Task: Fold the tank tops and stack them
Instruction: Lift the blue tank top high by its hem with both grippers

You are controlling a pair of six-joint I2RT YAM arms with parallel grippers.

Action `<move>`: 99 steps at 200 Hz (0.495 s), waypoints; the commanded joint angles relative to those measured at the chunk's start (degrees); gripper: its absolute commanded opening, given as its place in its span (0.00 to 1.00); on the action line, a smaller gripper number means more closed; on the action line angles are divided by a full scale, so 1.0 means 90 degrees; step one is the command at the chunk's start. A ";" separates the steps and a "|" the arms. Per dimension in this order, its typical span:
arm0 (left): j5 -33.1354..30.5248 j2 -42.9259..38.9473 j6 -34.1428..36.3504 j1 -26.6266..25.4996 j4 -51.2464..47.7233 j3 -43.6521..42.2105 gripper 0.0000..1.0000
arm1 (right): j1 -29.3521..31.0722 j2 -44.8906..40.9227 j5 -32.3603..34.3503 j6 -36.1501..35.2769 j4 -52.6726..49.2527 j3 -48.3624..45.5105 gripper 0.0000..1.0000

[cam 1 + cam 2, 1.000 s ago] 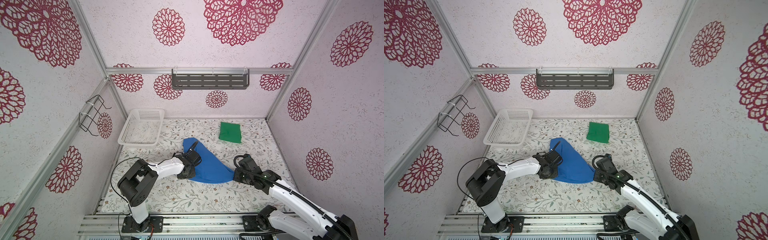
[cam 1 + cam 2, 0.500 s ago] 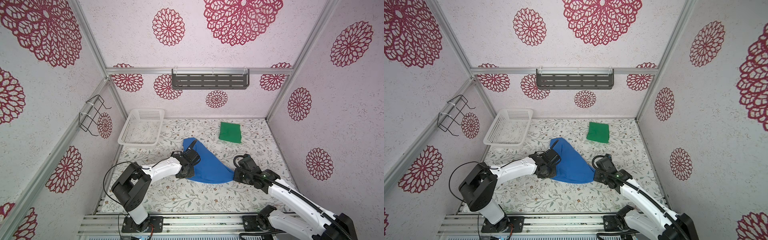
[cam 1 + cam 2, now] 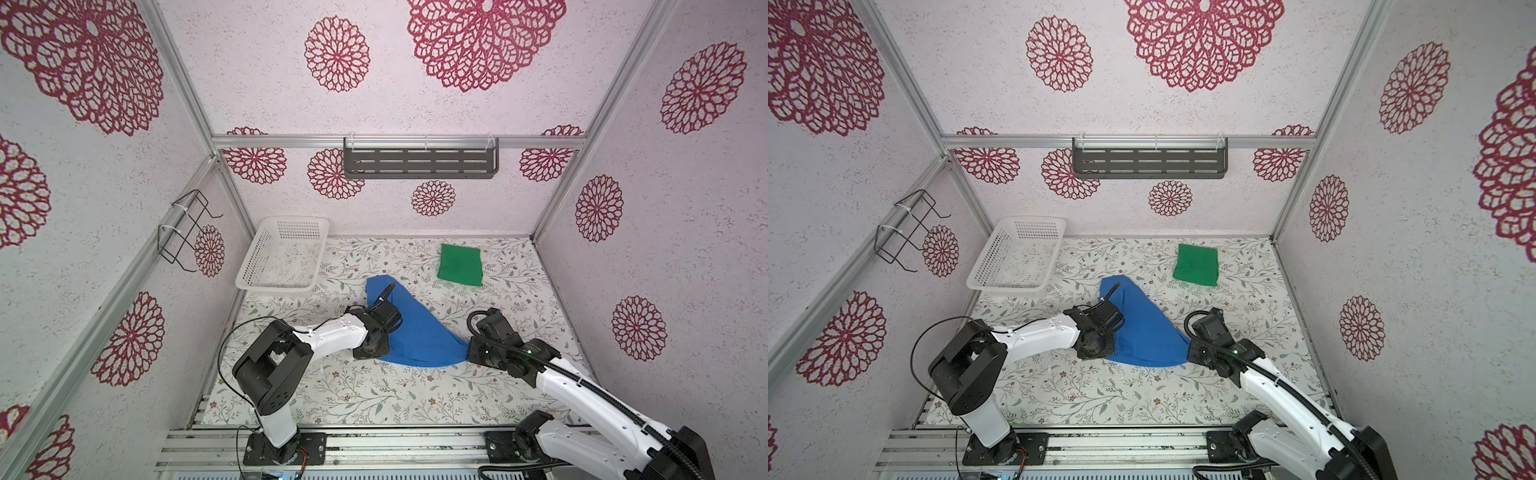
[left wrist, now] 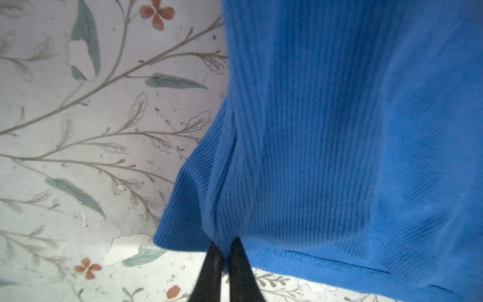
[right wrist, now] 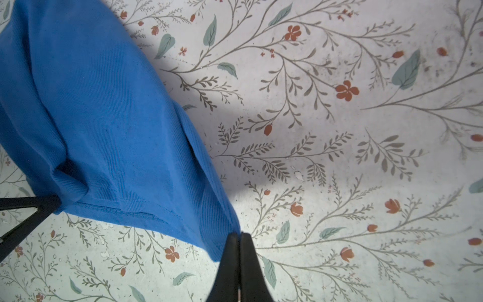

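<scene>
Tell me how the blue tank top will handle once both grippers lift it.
Probably floppy: the blue tank top bunches into folds where the left gripper pinches it. Likely light, since the right gripper holds just a thin corner. The ribbed knit looks grippy, so slipping seems unlikely.

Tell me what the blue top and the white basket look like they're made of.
Blue tank top: soft knitted fabric, matte, with fine parallel ribs and loose draping folds in the wrist views; probably a cotton-type knit, though the fibre cannot be told. White basket: looks like rigid moulded plastic, smooth, its walls and floor pierced by a regular grid of holes.
</scene>
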 commanded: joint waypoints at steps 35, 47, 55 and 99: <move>-0.0158 -0.0836 0.0423 0.0094 -0.0928 0.0874 0.00 | -0.0257 0.0156 0.0221 -0.0701 -0.0420 0.0826 0.00; -0.0091 -0.1222 0.0628 0.0200 -0.1247 0.1191 0.00 | -0.0360 0.0264 0.0255 -0.0948 -0.0545 0.1209 0.00; -0.0053 -0.1520 0.0750 0.0290 -0.1434 0.1397 0.00 | -0.0423 0.0323 0.0261 -0.1127 -0.0611 0.1492 0.00; -0.0274 -0.2872 0.1393 0.0948 -0.2613 0.2913 0.00 | -0.0525 0.0559 0.0473 -0.1839 -0.1315 0.3458 0.00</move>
